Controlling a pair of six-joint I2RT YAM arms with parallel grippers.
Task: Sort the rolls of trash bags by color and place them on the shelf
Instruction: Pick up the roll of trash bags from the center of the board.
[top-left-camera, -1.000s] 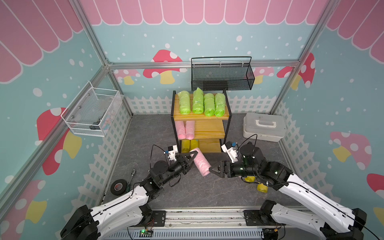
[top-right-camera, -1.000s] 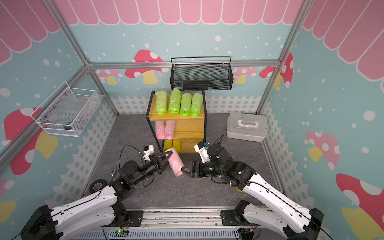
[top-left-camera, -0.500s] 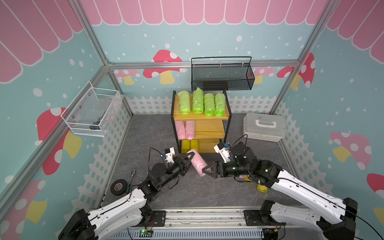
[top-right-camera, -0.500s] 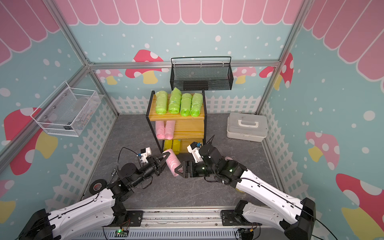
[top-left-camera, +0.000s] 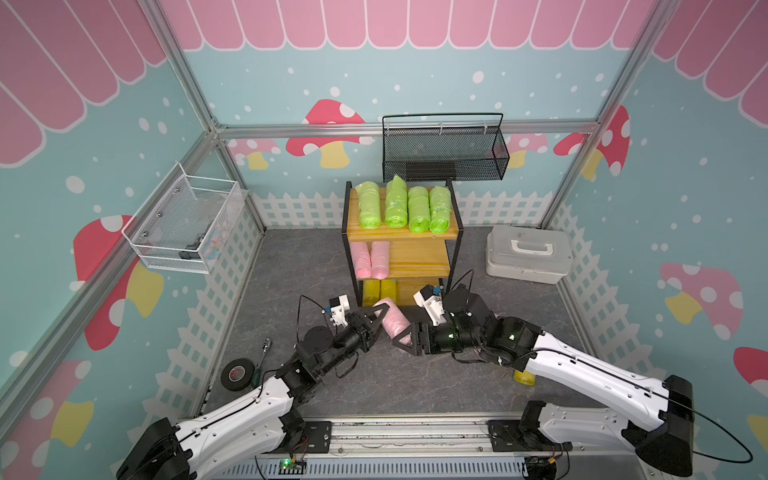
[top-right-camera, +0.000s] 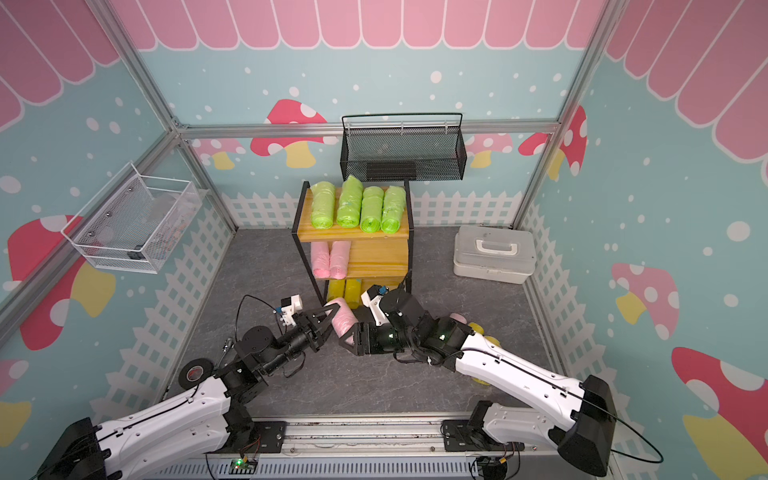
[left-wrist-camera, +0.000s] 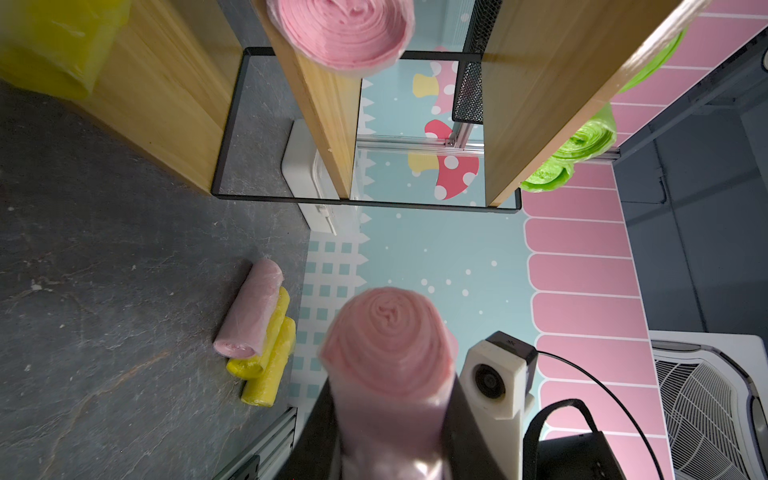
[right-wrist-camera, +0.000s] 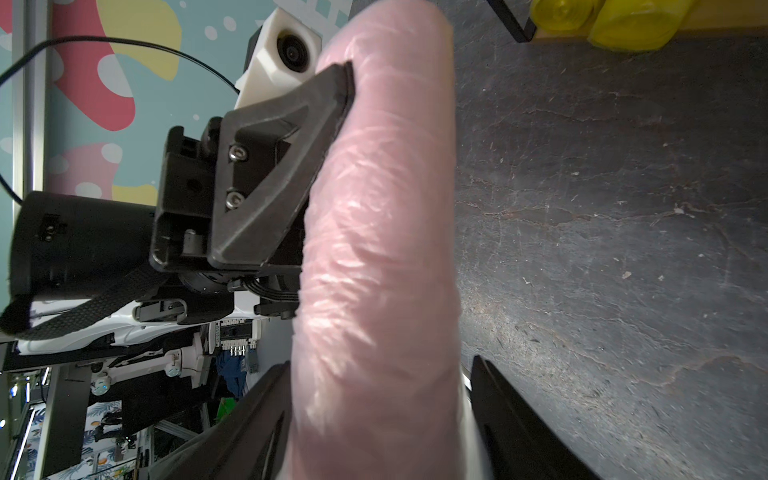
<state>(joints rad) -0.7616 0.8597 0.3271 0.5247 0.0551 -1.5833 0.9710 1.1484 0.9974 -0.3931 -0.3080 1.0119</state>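
Note:
A pale pink roll (top-left-camera: 395, 322) hangs well above the floor in front of the shelf (top-left-camera: 419, 257). My left gripper (top-left-camera: 383, 318) is shut on its upper end, as the left wrist view shows (left-wrist-camera: 386, 436). My right gripper (top-left-camera: 405, 334) straddles the roll's lower end. In the right wrist view (right-wrist-camera: 374, 415) one finger touches the roll (right-wrist-camera: 374, 249) and the other stands off with a gap. Several green rolls (top-left-camera: 399, 208) lie on the top tier, two pink rolls (top-left-camera: 370, 259) on the middle and yellow rolls (top-left-camera: 378, 291) on the bottom. A pink roll (left-wrist-camera: 247, 316) and two yellow rolls (left-wrist-camera: 270, 353) lie on the floor.
A white toolbox (top-left-camera: 528, 253) sits right of the shelf. A black mesh basket (top-left-camera: 444, 153) hangs on the back wall above it, and a white wire basket (top-left-camera: 183, 226) on the left wall. A tape roll (top-left-camera: 237, 374) and a screwdriver (top-left-camera: 266, 345) lie at the left.
My right gripper has moved left onto the free end of the pink roll and its jaws have narrowed around it. The left gripper keeps its hold and has shifted slightly left.

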